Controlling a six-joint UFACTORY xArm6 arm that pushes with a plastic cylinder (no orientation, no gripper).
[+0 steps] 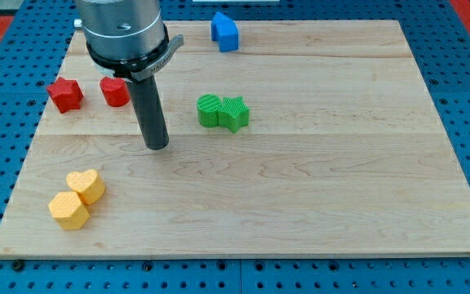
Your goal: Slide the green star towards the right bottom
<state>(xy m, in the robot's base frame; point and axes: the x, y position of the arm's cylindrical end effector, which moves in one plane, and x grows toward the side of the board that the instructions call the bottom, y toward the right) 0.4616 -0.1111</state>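
Note:
The green star lies on the wooden board a little above the middle, touching a green round block on its left side. My tip rests on the board to the left of and slightly below the two green blocks, apart from them by a clear gap. The rod rises from the tip to the arm's grey body at the view's top left.
A red star and a red round block sit at the left, above my tip. A blue block is at the top edge. Two yellow blocks touch at the bottom left.

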